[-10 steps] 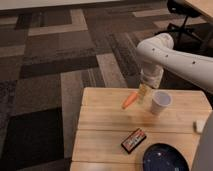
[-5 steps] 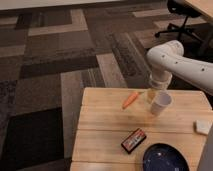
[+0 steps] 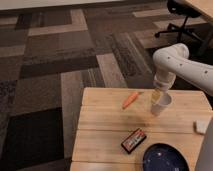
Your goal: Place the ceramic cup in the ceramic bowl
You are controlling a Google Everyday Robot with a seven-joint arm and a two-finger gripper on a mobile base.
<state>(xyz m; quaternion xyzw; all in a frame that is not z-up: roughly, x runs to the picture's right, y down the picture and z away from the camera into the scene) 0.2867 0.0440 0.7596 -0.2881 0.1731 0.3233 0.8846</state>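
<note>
The ceramic cup [image 3: 161, 104], small and white, stands upright on the wooden table [image 3: 105, 130] near its far right side. My gripper [image 3: 158, 95] hangs straight down from the white arm and sits above the cup's rim on its far side. The ceramic bowl [image 3: 165, 158], dark navy with light speckles, sits at the table's near edge, below and slightly right of the cup, and is cut off by the frame's bottom.
An orange carrot [image 3: 130, 99] lies left of the cup. A black-and-red packet [image 3: 133, 140] lies left of the bowl. A small white object [image 3: 201, 126] is at the right edge. An office chair [image 3: 180, 15] stands on the carpet behind.
The arm has swung right, from over the carrot to directly over the cup, and lowered a little. The cup, bowl, carrot and packet have not moved.
</note>
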